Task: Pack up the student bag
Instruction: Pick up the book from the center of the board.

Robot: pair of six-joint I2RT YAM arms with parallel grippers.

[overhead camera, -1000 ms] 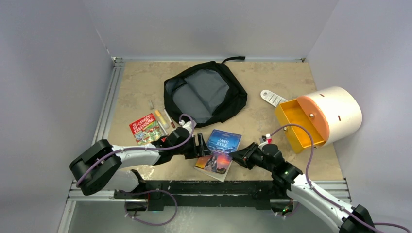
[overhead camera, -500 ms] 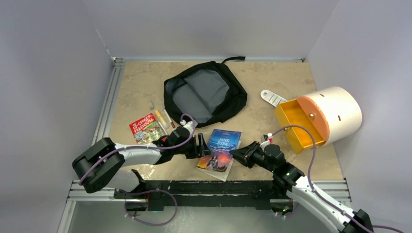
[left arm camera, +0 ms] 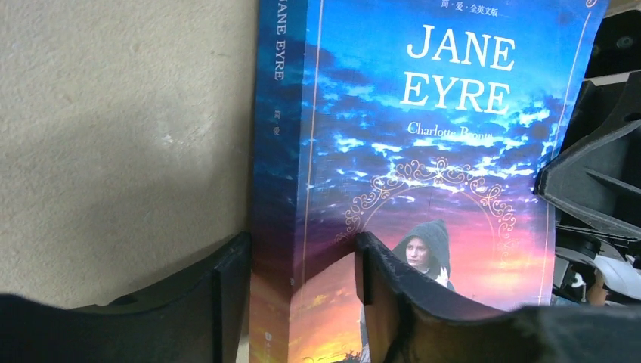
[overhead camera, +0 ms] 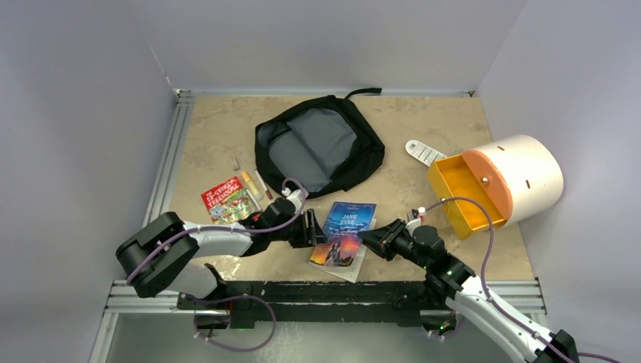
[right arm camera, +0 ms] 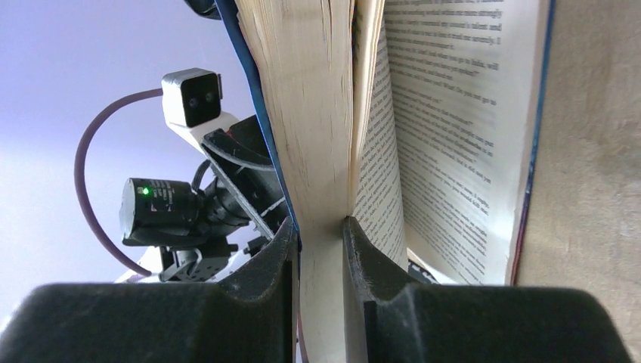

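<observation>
Between the earlier frames and now, the Jane Eyre paperback [overhead camera: 344, 233] is shifting a little: its near end is swinging slightly rightward, and both arms are following with it. From this, a two-arm grasp of the book is judged to be still forming, not a release. Packing is not yet achieved. The student bag [overhead camera: 317, 144] is lying open at the far middle of the table [overhead camera: 423, 189], grey lining up, just behind the book.

The left gripper [overhead camera: 316, 229] is closing around the spine edge. In the left wrist view its fingers [left arm camera: 385, 291] are bracketing the spine, one over the front cover and the other beside the outer side.

The right gripper [overhead camera: 368, 242] is nearly closed and is pinching the front cover together with a thick block of pages [right arm camera: 317, 113]. The remaining pages and the back cover are hanging open toward the table, so the book is at risk of splaying during transfer.
</observation>
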